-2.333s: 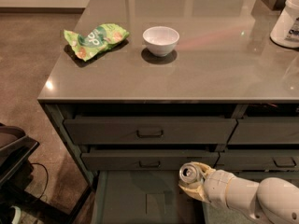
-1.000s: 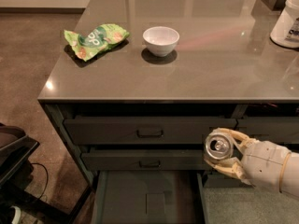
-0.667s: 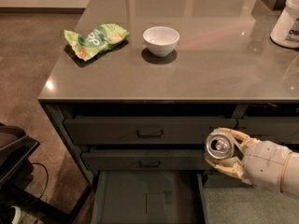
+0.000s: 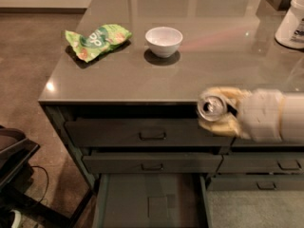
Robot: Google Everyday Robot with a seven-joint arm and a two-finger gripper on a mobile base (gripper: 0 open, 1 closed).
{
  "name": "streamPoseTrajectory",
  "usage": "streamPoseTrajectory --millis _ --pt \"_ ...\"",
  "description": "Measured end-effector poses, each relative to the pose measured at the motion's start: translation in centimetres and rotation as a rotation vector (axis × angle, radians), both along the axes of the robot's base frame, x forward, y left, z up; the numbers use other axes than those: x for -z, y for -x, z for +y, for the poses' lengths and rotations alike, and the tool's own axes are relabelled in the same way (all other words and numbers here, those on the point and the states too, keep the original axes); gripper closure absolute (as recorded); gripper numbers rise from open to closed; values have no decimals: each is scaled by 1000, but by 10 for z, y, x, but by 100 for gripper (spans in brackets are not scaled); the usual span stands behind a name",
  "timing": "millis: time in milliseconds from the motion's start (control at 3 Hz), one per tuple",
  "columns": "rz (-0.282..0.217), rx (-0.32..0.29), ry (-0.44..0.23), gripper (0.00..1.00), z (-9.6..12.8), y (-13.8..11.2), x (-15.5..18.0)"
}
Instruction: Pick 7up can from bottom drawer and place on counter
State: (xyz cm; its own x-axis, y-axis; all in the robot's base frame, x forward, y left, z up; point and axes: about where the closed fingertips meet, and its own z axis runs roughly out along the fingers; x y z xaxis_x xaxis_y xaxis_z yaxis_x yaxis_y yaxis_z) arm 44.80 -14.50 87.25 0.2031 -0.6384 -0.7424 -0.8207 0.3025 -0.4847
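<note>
The tool [image 4: 219, 110] is clamped tight on the 7up can [image 4: 212, 106], silver top facing us. It's in the air, level with the front edge of the desk [image 4: 142, 82], well above the open bottom drawer [image 4: 149, 205]. A white bowl [image 4: 164, 41] sits on the desk.

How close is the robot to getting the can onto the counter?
More than halfway, it looks like. Done: the 7up can is out of the bottom drawer, which stands open. In hand: the hand grips the can in the air, right at the front edge of the counter. Left: lift it over the top, set it down there, and let go.
</note>
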Motion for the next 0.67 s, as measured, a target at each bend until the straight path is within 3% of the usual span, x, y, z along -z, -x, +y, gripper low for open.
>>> streamPoseTrajectory --millis 667 --pt "-59 -193 -24 100 44 -89 -39"
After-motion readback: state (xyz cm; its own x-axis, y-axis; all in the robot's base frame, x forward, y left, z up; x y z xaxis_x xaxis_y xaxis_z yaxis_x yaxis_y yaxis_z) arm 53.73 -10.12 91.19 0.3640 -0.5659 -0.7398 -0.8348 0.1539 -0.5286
